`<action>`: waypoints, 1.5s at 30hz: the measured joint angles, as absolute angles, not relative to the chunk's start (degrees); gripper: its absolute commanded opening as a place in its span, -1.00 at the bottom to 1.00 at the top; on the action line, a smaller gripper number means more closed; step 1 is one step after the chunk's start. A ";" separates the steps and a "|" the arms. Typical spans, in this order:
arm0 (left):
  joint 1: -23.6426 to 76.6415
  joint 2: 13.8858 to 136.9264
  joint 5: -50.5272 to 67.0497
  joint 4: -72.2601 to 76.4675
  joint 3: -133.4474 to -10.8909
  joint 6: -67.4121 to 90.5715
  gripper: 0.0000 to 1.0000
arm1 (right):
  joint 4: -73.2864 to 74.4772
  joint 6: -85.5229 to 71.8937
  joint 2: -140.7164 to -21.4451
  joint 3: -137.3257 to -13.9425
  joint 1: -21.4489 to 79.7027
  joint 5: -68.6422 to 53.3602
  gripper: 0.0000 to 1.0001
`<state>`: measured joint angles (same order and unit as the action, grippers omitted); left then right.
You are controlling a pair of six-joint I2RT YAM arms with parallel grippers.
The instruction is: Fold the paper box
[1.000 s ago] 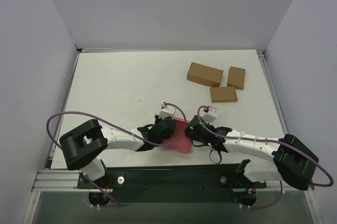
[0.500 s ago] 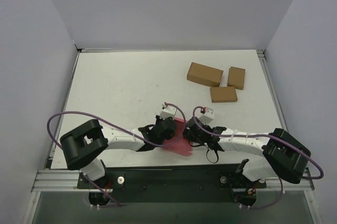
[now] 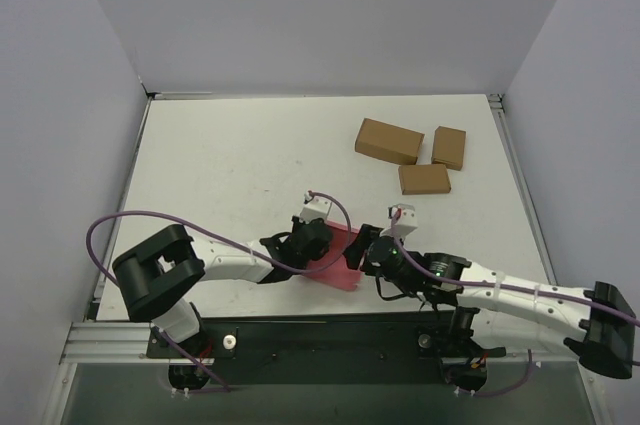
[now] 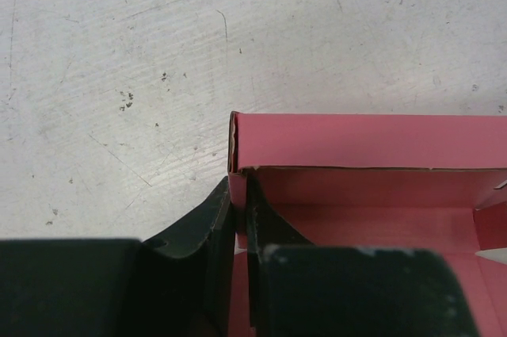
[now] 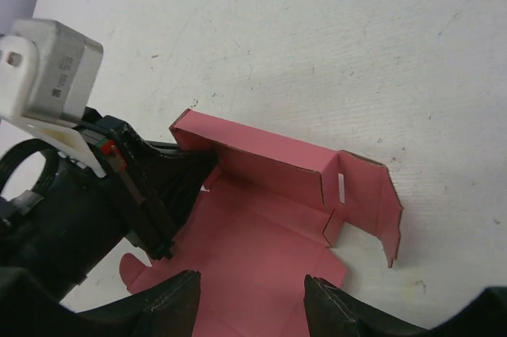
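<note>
**Task item.** The paper box [image 3: 342, 257] lies on the white surface [image 3: 220, 165] close to the front edge, between the two wrists. It is a pink-red card piece, only partly erected. The right wrist view shows the base panel flat on the surface, one long wall standing upright along the far side, and a shorter end flap with a small slot raised at the right end and leaning outward. A rounded tab projects from the near-left edge of the base.

**Left gripper** [image 4: 238, 194]. The jaws are clenched on the paper box. In the left wrist view the two black fingers [image 4: 194, 230] sit on either side of the thin card at the left end of the long wall, one outside and one inside, just below the wall's corner. The wall's top rim runs level across that view.

**Right gripper** [image 5: 249, 293]. The jaws are released — partly open, with both fingertips raised well above the card and nothing held between them. The tips do not touch the card.

**Other items.** Three brown cardboard boxes [image 3: 389, 141] sit grouped at the far right of the surface, well apart from the paper box and from both grippers.
</note>
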<state>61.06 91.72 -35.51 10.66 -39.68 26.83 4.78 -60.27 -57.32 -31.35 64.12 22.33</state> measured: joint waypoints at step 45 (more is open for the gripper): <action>60.66 90.21 -35.92 10.11 -38.24 26.85 -1.00 | -20.36 -34.24 -59.16 -16.12 41.60 -4.97 -0.21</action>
